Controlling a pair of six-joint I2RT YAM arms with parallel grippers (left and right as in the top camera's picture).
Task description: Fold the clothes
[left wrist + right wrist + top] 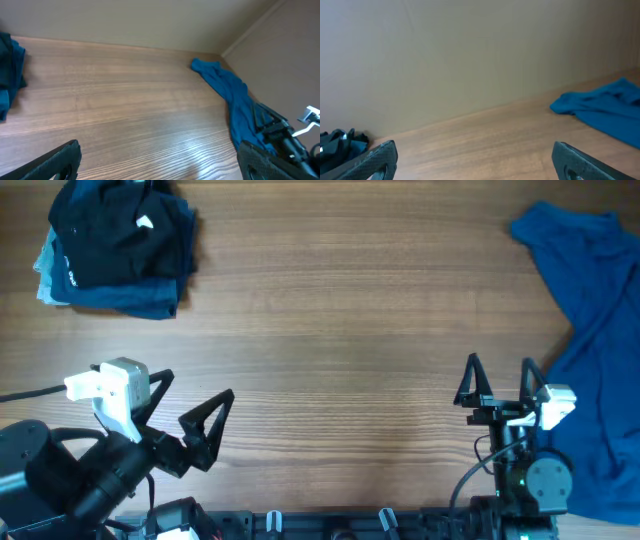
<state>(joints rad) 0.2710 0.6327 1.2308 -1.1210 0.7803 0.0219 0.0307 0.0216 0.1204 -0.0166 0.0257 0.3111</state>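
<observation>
Blue fabric, a loose garment [600, 350], is lying crumpled along the right edge of the desk [340, 330], reaching from the far right corner toward the near one. A pile of folded clothes [115, 245], dark over blue, is sitting at the far left corner. The left gripper [197, 387] is hovering at the near left edge, jaws spread wide and holding nothing. The right gripper [500, 365] is standing near the right edge, just beside the garment, jaws likewise apart and empty. By this evidence the task is nearing completion: one garment is awaiting folding.
</observation>
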